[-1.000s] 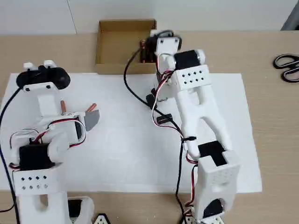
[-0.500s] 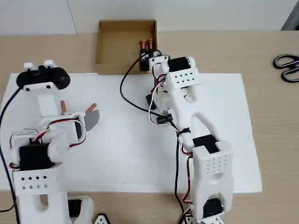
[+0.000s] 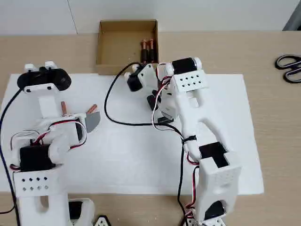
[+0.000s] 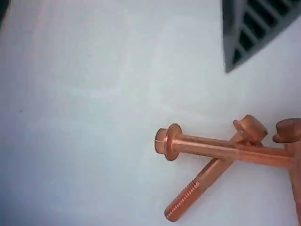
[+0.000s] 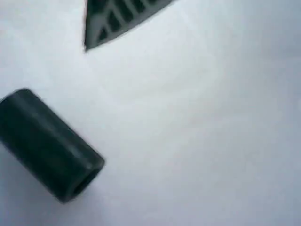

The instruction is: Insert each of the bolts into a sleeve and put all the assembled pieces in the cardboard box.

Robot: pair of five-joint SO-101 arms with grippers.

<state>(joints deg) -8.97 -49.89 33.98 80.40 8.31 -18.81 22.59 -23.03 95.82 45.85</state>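
White sheet (image 3: 122, 155) is where the right gripper (image 3: 138, 80) hangs now. It's backed out of the cardboard box (image 3: 117, 47) with jaws apart and empty, two assembled pieces (image 3: 147, 49) left inside. A loose sleeve (image 5: 47, 143) lies just under it, so probably that's next. The left gripper (image 3: 80, 117) is spread open too, over the bolts (image 4: 211, 150).

Build check, left arm (image 3: 47, 106) and right arm (image 3: 190, 110): white printed shells, black servos (image 3: 33, 157), dotted hole grids (image 3: 190, 80) on flat plates. Black cable (image 3: 106, 106), red-white-black wire bundles (image 3: 162, 84).
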